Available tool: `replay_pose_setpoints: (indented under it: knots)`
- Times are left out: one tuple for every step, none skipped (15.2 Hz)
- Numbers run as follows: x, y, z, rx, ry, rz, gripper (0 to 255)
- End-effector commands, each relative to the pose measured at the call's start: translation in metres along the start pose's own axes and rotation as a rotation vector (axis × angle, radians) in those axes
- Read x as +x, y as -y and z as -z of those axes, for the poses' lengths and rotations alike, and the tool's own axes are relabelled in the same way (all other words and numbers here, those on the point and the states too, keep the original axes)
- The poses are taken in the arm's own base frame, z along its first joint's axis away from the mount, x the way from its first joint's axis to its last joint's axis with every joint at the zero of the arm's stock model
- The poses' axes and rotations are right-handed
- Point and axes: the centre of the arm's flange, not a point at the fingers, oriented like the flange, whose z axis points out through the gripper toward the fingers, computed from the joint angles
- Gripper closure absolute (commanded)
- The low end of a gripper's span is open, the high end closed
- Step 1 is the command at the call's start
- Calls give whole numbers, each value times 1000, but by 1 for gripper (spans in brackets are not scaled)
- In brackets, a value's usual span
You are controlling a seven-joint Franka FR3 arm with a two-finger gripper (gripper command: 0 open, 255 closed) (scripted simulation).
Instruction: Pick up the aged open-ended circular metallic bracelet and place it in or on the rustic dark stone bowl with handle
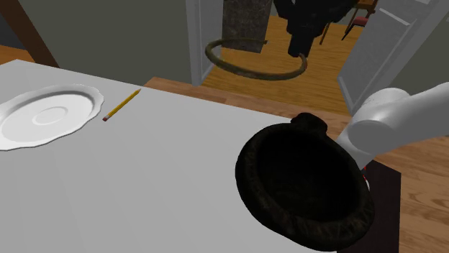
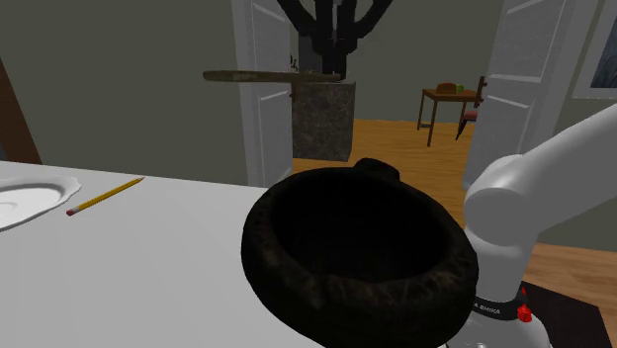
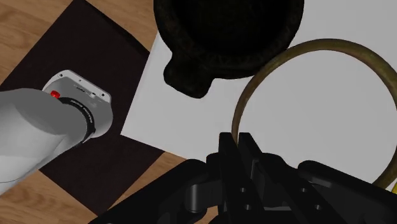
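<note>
The arm (image 1: pixel 403 115), at three o'clock in the shoulder view, is smooth, rounded and pale grey-white. A dark band (image 3: pixel 89 121) with tiny white lettering rings one joint, beside a pale flange (image 3: pixel 79 86) bearing a red dot (image 3: pixel 56 94). The gripper (image 3: pixel 236 143) is all black, blocky and ridged.

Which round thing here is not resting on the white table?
The dull brownish metal ring, clasped in the black gripper; the white scalloped plate and dark rough bowl sit on the table.

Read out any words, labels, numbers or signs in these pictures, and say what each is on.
White lettering on the arm's black collar: too small to read.
No markings seen on the bracelet, bowl, plate or pencil.
No other text.
</note>
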Motion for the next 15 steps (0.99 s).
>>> replay_pose_setpoints:
  knots:
    - [-23, -12, -4, 0, 0, -1, 255]
    - [-34, -19, -5, 0, 0, -1, 255]
    - [-45, -25, -6, 0, 0, -1, 255]
    - [-57, -32, -7, 0, 0, -1, 255]
    - [-68, -38, -8, 0, 0, -1, 255]
    - [-80, -45, -9, 0, 0, -1, 255]
    - [-91, -52, -10, 0, 0, -1, 255]
    - [-102, -58, -11, 0, 0, -1, 255]
    - [-113, -65, -11, 0, 0, -1, 255]
    - [-112, -65, -17, 0, 0, -1, 255]
    - [-112, -65, -22, 0, 0, -1, 255]
    - [-111, -65, -27, 0, 0, -1, 255]
    - [-110, -65, -32, 0, 0, -1, 255]
    - [-110, -65, -38, 0, 0, -1, 255]
    - [-109, -65, -43, 0, 0, -1, 255]
